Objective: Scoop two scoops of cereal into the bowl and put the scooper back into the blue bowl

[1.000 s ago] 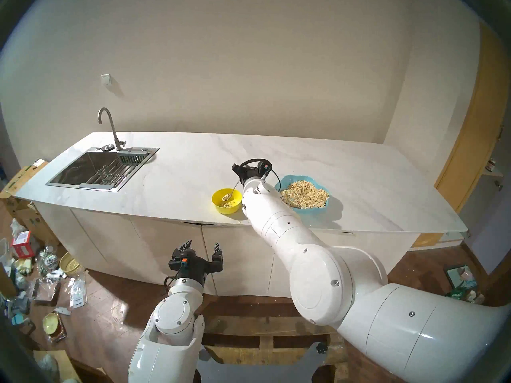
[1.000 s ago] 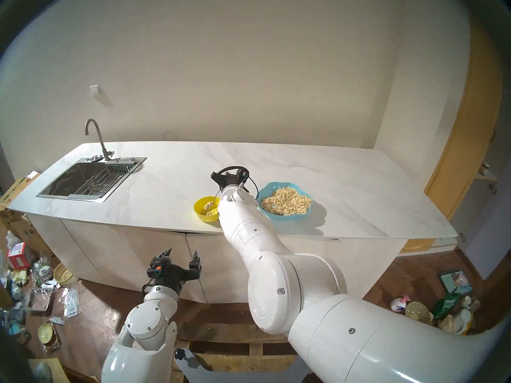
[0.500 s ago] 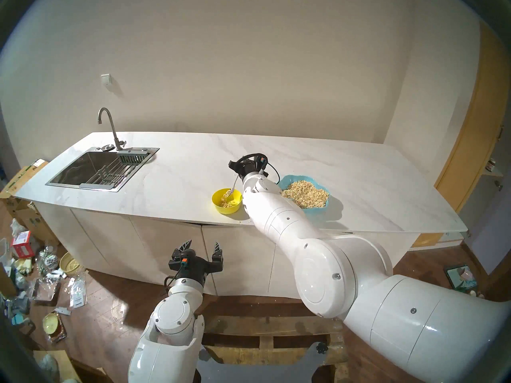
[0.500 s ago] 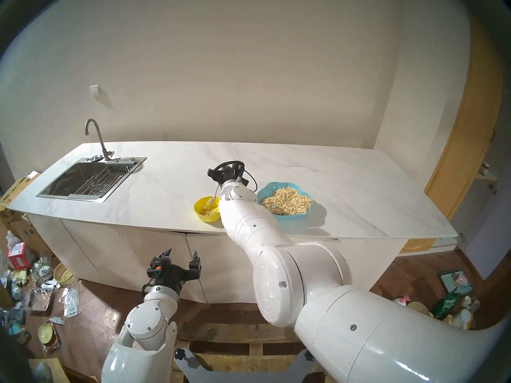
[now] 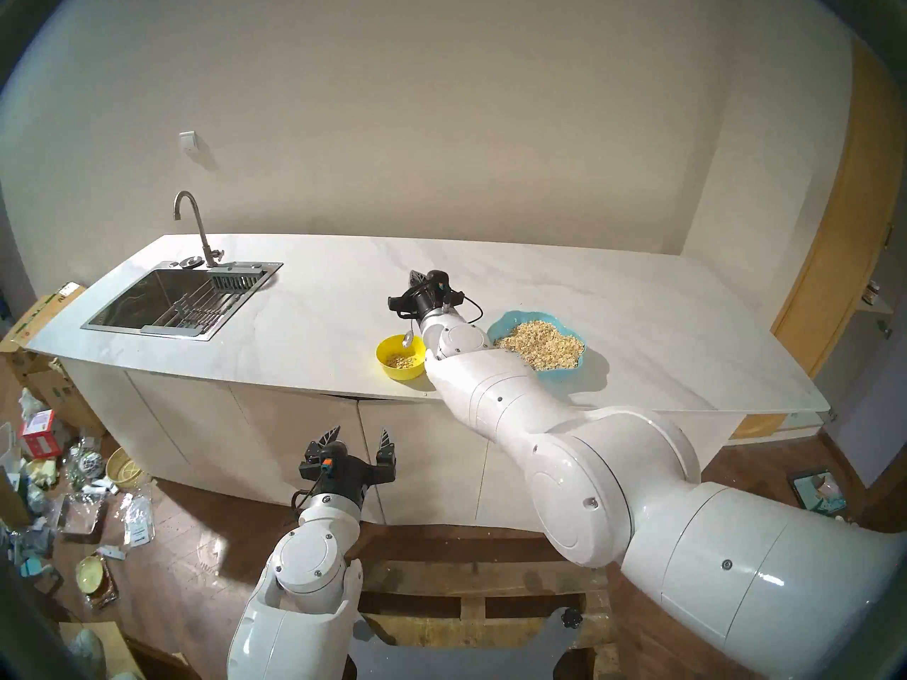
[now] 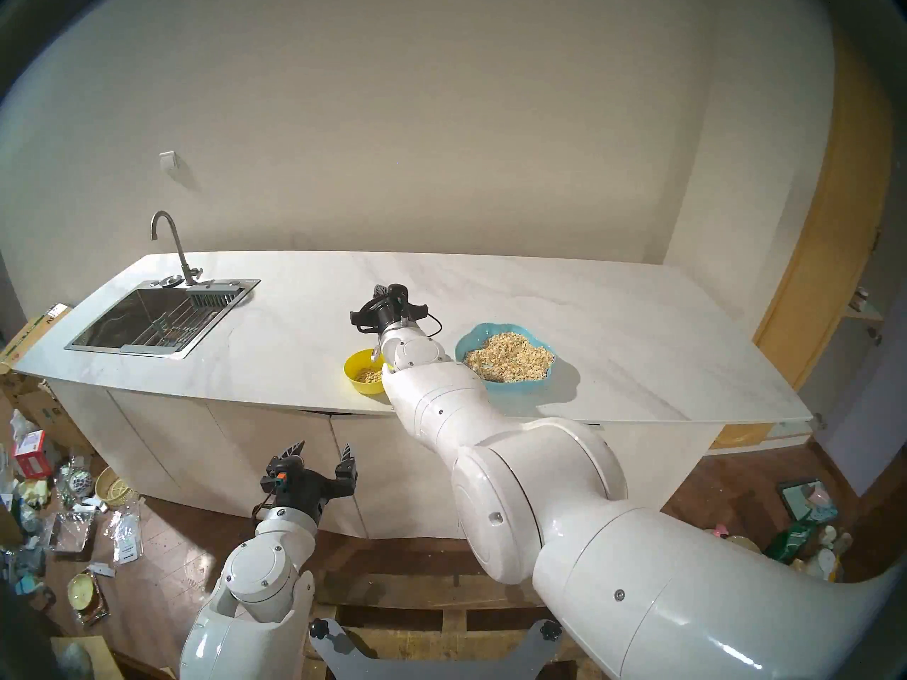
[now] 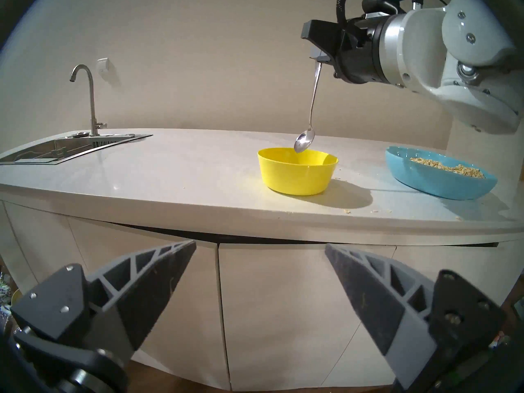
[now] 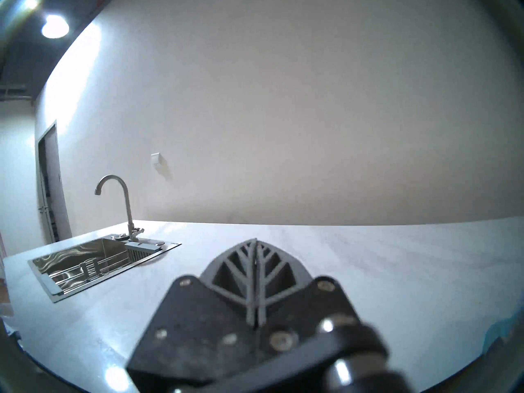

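Two bowls on the worktop point(image 5: 314, 316): yellow bowl point(image 7: 297, 174) with some cereal point(image 5: 400, 361); blue bowl point(image 7: 436, 179), just to its right, heaped. Spoon point(image 7: 310, 111) empty, hanging head-down above the yellow bowl, handle pinched in the closed right gripper point(image 7: 319, 55). Left gripper point(image 7: 259, 273) wide apart, empty, below the worktop edge.

Two bowls point(image 7: 297, 174) point(image 7: 436, 182), one spoon point(image 7: 312, 106), one faucet point(image 7: 90, 97)
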Controlling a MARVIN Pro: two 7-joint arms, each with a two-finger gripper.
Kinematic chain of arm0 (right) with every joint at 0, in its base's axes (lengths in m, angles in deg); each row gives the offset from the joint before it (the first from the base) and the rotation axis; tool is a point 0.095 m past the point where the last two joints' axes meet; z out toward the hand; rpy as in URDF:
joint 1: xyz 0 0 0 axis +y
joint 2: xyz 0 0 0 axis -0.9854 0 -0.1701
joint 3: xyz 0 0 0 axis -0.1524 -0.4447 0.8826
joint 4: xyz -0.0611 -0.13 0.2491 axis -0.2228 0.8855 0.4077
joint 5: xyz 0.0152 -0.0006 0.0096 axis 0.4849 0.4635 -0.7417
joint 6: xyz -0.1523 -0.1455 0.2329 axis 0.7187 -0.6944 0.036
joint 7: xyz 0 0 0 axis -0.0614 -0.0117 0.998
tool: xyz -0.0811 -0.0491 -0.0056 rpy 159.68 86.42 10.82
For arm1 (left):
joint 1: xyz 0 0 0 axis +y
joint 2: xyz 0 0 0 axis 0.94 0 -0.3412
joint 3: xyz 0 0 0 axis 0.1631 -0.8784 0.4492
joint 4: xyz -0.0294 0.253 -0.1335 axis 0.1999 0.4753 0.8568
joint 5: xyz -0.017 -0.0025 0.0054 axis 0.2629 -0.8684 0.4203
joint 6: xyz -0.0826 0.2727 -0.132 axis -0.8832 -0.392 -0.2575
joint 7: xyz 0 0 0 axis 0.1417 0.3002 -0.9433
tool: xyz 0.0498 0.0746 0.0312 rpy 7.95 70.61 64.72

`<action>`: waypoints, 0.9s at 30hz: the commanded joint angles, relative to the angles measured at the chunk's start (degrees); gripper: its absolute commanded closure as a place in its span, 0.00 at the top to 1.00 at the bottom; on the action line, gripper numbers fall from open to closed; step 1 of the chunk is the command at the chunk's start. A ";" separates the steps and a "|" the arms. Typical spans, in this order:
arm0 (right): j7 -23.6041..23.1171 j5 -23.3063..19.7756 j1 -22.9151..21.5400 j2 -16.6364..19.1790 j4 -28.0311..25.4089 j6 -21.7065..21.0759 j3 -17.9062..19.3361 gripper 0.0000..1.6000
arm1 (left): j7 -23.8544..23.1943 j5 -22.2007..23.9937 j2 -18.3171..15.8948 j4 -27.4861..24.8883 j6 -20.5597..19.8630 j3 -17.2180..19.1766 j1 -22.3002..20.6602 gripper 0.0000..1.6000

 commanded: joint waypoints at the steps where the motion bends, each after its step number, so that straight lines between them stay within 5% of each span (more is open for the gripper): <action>1: 1.02 -0.57 -1.93 -0.41 -0.34 2.69 0.65 0.00 | -0.22 0.14 0.01 -1.50 0.35 -0.11 -0.32 1.00; 7: -0.35 -2.29 -2.21 0.35 -1.42 2.44 3.44 0.00 | -0.20 0.13 0.02 -1.46 0.36 -0.12 -0.34 1.00; 15: -1.68 -12.17 -3.01 3.27 -3.47 -0.30 13.34 0.00 | -0.15 0.09 0.04 -1.34 0.38 -0.12 -0.41 1.00; 20: -3.02 -15.17 -3.40 8.07 -4.61 -0.55 14.01 0.00 | -0.15 0.10 0.03 -1.35 0.38 -0.13 -0.41 1.00; 27: -4.64 -12.72 -0.39 15.59 -8.20 -0.33 9.37 0.00 | -0.19 0.13 0.01 -1.46 0.37 -0.13 -0.35 1.00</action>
